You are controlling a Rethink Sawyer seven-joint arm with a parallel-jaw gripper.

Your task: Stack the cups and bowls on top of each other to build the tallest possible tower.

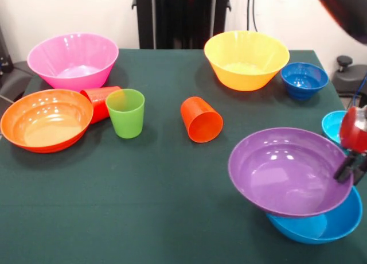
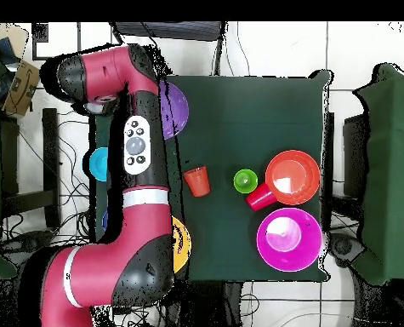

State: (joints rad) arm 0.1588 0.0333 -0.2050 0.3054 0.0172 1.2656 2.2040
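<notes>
Glossy red arm (image 2: 141, 226) with black joints, a white band near its base, and a grey button panel (image 2: 135, 146).

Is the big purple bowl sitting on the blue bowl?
Touching. In the front view the large glossy purple plastic bowl rests tilted on the rim of the large blue plastic bowl beneath it, with no gap showing.

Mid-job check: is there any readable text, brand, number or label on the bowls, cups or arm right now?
None can be read.
Bowls and cups, such as the purple bowl and green cup: plain, no print.
Arm: a grey button panel in the overhead view, its markings too small to read.
Cardboard box off the table's corner: no legible label.
</notes>
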